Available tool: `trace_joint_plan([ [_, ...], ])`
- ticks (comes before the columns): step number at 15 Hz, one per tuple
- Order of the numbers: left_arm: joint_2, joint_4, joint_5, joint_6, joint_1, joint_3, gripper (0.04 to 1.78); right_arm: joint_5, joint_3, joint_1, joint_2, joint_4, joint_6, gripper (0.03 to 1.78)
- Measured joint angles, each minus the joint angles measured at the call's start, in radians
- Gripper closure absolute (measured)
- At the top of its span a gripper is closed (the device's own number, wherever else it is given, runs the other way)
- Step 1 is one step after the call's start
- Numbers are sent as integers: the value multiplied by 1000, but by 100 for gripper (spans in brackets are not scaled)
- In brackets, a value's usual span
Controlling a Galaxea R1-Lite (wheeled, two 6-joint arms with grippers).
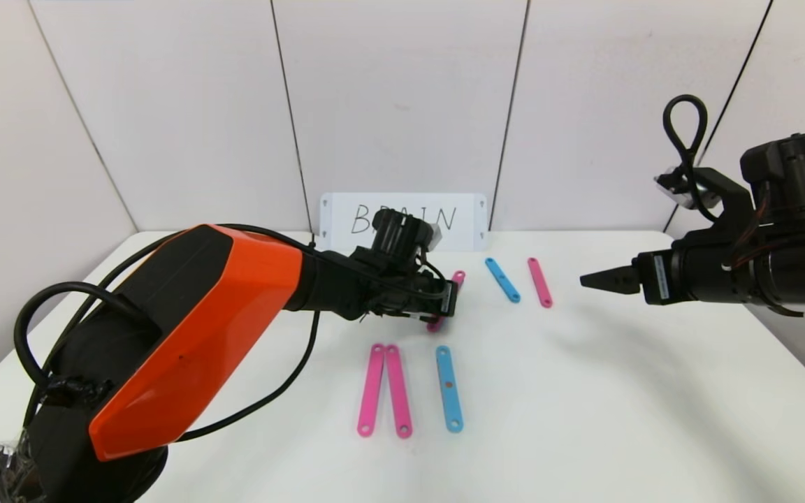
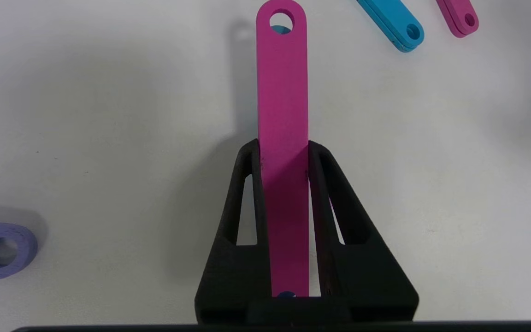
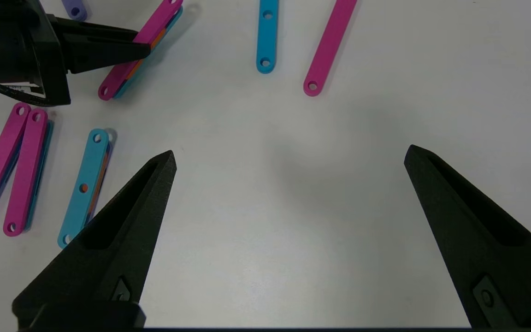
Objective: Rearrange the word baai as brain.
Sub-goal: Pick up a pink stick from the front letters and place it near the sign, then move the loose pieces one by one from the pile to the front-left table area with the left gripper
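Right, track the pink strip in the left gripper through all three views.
Head view: the pink strip sits mid-table, mostly hidden behind the left gripper, in front of the white card.
Left wrist view: it runs up the centre, clamped between the black fingers.
Right wrist view: top left, with the left gripper on it.
Shared landmark: the blue strip lying beside it.

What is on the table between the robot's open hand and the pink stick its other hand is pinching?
In the head view, a blue strip and a pink strip lie between the open right gripper and the pinched pink stick in the left gripper.
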Motion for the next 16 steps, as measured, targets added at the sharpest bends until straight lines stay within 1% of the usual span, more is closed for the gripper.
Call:
trace_joint_plan([
  [2, 0, 1, 1, 1, -3, 0, 146, 0, 0, 0, -1, 0, 0, 8],
  [4, 0, 1, 1, 1, -5, 1, 132, 0, 0, 0, -1, 0, 0, 8],
  [5, 1, 1, 1, 1, -5, 1, 121, 0, 0, 0, -1, 0, 0, 8],
  [6, 2, 1, 1, 1, -6, 1, 105, 0, 0, 0, -1, 0, 0, 8],
  [9, 5, 0, 1, 1, -7, 1, 53, 0, 0, -1, -1, 0, 0, 8],
  [10, 5, 0, 1, 1, -7, 0, 39, 0, 0, -1, -1, 0, 0, 8],
  [12, 4, -1, 1, 1, -7, 0, 19, 0, 0, -1, -1, 0, 0, 8],
  [14, 2, -1, 1, 1, -7, 0, 9, 0, 0, -1, -1, 0, 0, 8],
  [16, -1, 0, 1, 1, -6, 0, 7, 0, -1, -1, -1, 0, 0, 8],
])
